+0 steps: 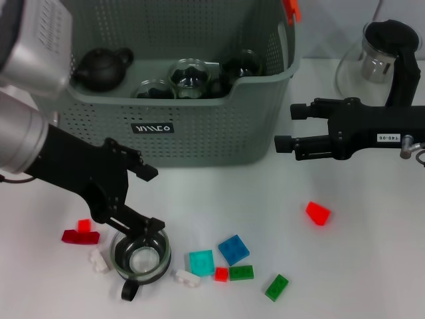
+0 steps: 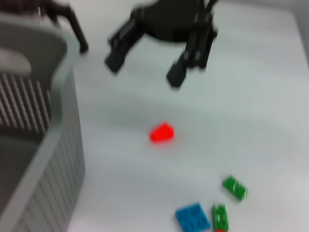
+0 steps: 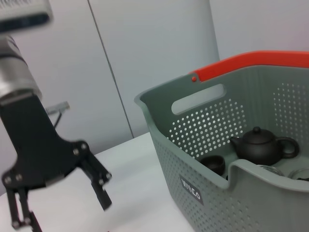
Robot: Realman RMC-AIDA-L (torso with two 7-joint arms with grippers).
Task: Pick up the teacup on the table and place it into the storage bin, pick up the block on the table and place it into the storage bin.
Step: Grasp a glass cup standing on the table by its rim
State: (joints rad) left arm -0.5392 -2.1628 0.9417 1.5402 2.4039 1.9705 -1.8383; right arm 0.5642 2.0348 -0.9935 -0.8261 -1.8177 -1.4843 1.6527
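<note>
Near the desk's (image 1: 372,266) front edge, toward its left corner, the left gripper (image 1: 145,199) hangs with its jaws spread wide over the glass teacup (image 1: 140,258), one finger well above the cup's rim. Scattered blocks lie beside the cup, among them a blue block (image 1: 234,249), with a red block (image 1: 318,212) apart to the right. Farther back the right gripper (image 1: 292,126) hovers open just beside the storage bin (image 1: 219,133), which stands toward the desk's far edge.

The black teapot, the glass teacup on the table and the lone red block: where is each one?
Black teapot (image 1: 99,68): head view, on its round body, inside the storage bin.
Glass teacup (image 1: 139,258): head view, on its base, seen through the open top.
Lone red block (image 1: 318,213): head view, on its top face.
</note>
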